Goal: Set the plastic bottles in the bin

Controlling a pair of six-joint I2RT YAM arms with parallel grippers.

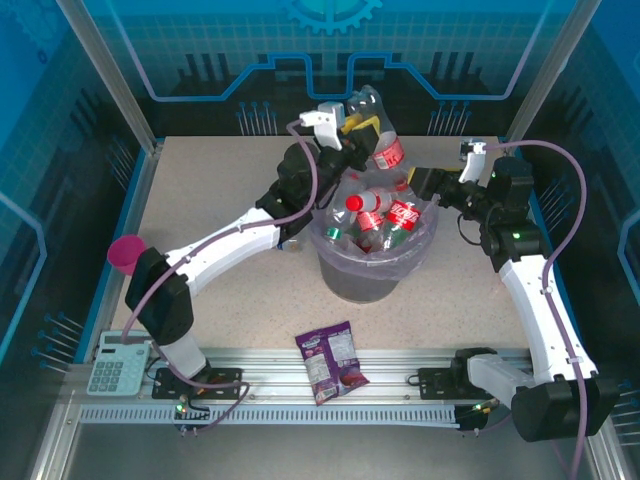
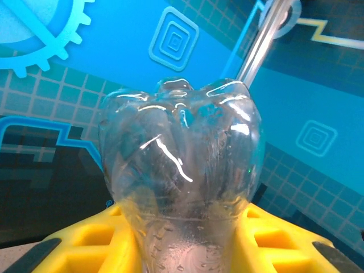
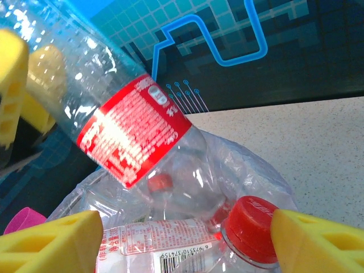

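Our left hand (image 1: 355, 128) grips a clear red-labelled plastic bottle (image 1: 385, 150) above the round grey bin (image 1: 360, 282) | our right hand (image 1: 428, 182) gapes empty | we judge it the last.

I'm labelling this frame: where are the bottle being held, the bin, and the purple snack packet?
held bottle (image 1: 388, 153), top external view, its red label.
bin (image 1: 358, 278), top external view, grey front wall.
purple snack packet (image 1: 332, 362), top external view, middle of its face.
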